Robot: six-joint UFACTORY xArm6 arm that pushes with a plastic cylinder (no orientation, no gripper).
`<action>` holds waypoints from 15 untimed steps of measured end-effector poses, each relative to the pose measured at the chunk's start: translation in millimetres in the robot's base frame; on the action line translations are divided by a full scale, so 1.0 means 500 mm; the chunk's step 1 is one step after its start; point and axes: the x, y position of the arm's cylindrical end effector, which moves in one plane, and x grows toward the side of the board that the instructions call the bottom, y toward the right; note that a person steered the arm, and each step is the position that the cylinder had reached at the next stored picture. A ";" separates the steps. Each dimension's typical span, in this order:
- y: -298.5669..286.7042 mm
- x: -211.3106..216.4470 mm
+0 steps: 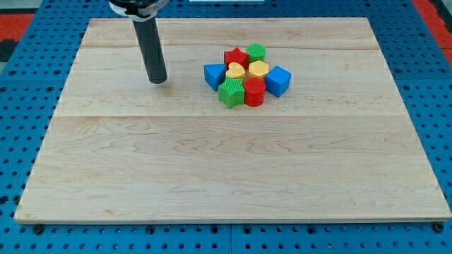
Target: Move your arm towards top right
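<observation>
My tip rests on the wooden board in the upper left part, well to the left of a tight cluster of blocks. The cluster holds a blue block on its left, a red star, a green block at the top, a yellow block, a yellow hexagon, a blue cube on the right, a green block and a red cylinder at the bottom. The tip touches no block.
The board lies on a blue pegboard table. A red area shows at the view's top right corner.
</observation>
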 end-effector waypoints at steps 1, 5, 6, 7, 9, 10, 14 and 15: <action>0.010 0.004; 0.125 0.201; 0.214 0.268; 0.219 0.271; 0.366 0.244; 0.577 0.207; 0.603 -0.050; 0.603 -0.050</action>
